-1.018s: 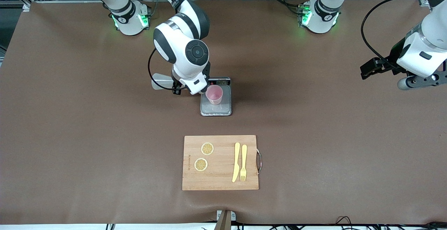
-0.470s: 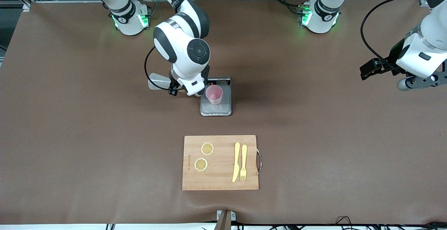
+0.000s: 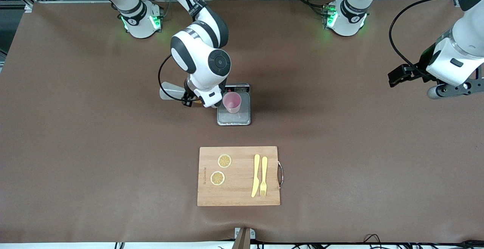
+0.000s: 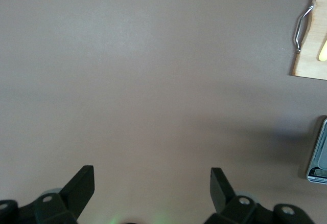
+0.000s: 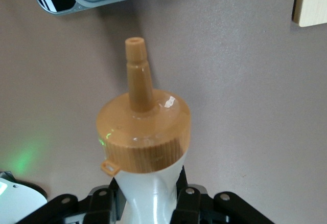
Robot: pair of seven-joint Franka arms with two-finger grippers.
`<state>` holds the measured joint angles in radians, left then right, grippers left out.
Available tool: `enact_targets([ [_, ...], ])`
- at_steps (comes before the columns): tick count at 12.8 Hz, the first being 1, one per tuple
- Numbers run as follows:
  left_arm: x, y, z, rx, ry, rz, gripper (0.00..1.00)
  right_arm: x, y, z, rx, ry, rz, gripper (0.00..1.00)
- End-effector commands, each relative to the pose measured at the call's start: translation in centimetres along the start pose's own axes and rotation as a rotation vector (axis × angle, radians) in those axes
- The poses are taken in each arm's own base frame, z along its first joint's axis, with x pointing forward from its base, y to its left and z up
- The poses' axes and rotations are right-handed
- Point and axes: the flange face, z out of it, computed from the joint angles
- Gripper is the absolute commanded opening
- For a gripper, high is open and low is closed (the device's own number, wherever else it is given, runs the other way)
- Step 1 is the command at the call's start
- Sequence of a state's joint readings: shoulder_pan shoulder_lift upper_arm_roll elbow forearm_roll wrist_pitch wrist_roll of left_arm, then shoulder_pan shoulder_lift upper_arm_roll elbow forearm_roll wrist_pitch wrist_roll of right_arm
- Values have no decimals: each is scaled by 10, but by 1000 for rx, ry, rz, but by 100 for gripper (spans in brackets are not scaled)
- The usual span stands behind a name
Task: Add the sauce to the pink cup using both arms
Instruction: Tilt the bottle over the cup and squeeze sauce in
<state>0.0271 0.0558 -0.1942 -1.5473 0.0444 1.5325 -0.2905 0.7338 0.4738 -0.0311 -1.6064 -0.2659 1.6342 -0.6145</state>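
One camera looks down from high up at the whole table point(image 3: 75, 128). Both wrist cameras look down close, and all three see the scale point(image 3: 234, 105).

Sauce point(image 5: 145, 132) tilted beside upright pink cup point(image 3: 231, 102) — on scale point(image 3: 242, 118).

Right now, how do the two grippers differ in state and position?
The right gripper is shut on the sauce bottle, beside the pink cup on the scale. The left gripper is open and holds nothing; it waits over bare table at the left arm's end. Both have dark fingers.
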Motion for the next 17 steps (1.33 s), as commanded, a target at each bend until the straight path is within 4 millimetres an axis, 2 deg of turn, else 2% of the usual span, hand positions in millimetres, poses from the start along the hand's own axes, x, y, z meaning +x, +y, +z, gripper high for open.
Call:
enact_targets([
  [1, -4, 2, -2, -11, 10, 12, 100, 9, -8, -11, -38, -29, -3, 0],
  [7, -4, 2, 1, -9, 4, 14, 100, 15, -6, -2, -60, -53, -16, 0],
  [9, -5, 2, 1, -9, 4, 14, 100, 23, -11, 2, -61, -59, -32, 0],
  [11, -5, 2, 1, -9, 4, 14, 100, 29, -11, 0, -64, -52, -13, 0],
  [16, -5, 2, 0, -9, 5, 13, 100, 30, -8, -4, -66, -40, 20, 0],
  [17, -5, 2, 0, -9, 5, 12, 100, 36, -12, -6, -75, -56, 13, 0],
])
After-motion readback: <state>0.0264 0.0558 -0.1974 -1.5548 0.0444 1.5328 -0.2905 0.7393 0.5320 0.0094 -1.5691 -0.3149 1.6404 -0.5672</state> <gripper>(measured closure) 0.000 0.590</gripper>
